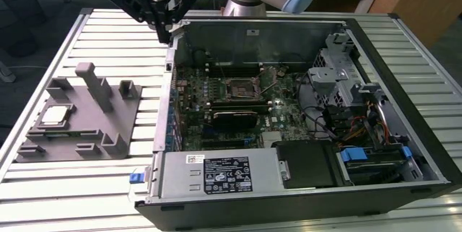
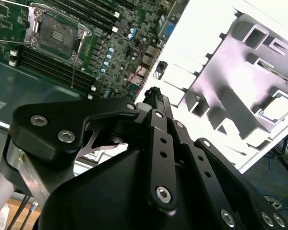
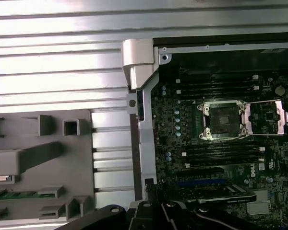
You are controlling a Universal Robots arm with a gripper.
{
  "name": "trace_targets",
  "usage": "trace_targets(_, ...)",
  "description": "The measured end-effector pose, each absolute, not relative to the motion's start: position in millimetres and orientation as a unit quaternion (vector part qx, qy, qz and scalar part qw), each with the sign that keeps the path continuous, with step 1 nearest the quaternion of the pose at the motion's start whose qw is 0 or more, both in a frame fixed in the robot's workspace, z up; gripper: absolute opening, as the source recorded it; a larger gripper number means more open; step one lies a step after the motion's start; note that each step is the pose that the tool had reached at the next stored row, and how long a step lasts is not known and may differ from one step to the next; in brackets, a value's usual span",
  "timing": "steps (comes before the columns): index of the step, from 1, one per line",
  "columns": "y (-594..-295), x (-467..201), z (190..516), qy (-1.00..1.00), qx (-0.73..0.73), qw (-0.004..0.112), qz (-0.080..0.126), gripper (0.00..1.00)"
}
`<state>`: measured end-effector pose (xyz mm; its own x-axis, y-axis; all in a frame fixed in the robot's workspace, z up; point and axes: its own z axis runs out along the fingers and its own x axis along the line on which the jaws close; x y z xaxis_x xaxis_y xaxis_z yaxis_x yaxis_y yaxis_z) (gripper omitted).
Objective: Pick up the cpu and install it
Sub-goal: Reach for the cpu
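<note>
The cpu (image 1: 55, 114) is a small pale silver square lying flat in a pocket of the grey plastic fixture (image 1: 108, 129), on the exterior view's left. In the second wrist view the cpu (image 2: 277, 106) sits in the same fixture (image 2: 240, 91). My gripper (image 1: 166, 36) hangs high over the back left corner of the open computer case (image 1: 289, 194), well away from the cpu. Its black fingers (image 2: 153, 96) meet at the tip, shut on nothing. The open socket (image 1: 242, 87) on the green motherboard is bare, with its metal frame flipped up (image 3: 224, 120).
The fixture carries a tall upright post (image 1: 94, 83) and smaller blocks. Inside the case are a black ribbed module (image 1: 235, 117), a drive cage (image 1: 336, 75), cables and a power supply (image 1: 220, 172). Everything rests on a slatted metal table (image 1: 116, 42).
</note>
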<state>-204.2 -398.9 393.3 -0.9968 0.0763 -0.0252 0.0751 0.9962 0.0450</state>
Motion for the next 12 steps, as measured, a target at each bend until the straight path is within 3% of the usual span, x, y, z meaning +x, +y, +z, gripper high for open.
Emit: trace_targets(12, -398.9, -221.6, 393.2, 0.999, 0.038, 0.014, 0.022, 0.11)
